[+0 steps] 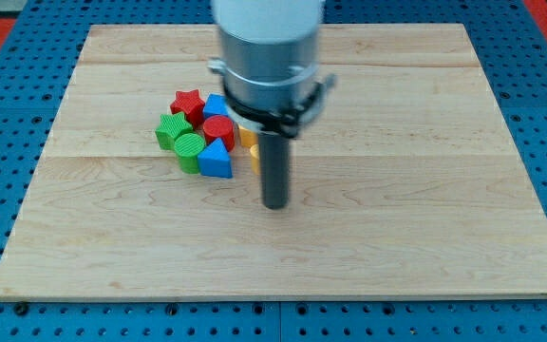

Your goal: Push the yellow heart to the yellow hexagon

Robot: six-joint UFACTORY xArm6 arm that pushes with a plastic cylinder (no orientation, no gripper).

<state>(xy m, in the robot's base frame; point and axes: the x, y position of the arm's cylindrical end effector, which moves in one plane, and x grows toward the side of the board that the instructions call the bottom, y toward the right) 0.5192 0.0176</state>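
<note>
My tip (274, 203): the rod's lower end rests on the table below and to the view's right of the block cluster, near the blue triangle but apart from it.
Fingers: the arm carries only the straight dark rod — it has hold of nothing.
Table (425, 190): pale wooden board, set on a blue perforated surface.
Cluster: blocks packed together at the view's left of centre, just left of the rod.
Red star (188, 103): at the cluster's top.
Green block (171, 129): on the cluster's left edge; shape looks lobed, I cannot tell exactly.
Green cylinder (189, 148): ribbed top, at the cluster's bottom left, touching the blue triangle.
Blue triangle (216, 160): at the cluster's bottom.
Red cylinder (219, 129): middle of the cluster, above the blue triangle.
Blue block (215, 104): right of the red star, partly hidden by the arm.
Yellow blocks (248, 138): two yellow slivers show just left of the rod, mostly hidden behind it — which is the heart and which the hexagon I cannot tell.
</note>
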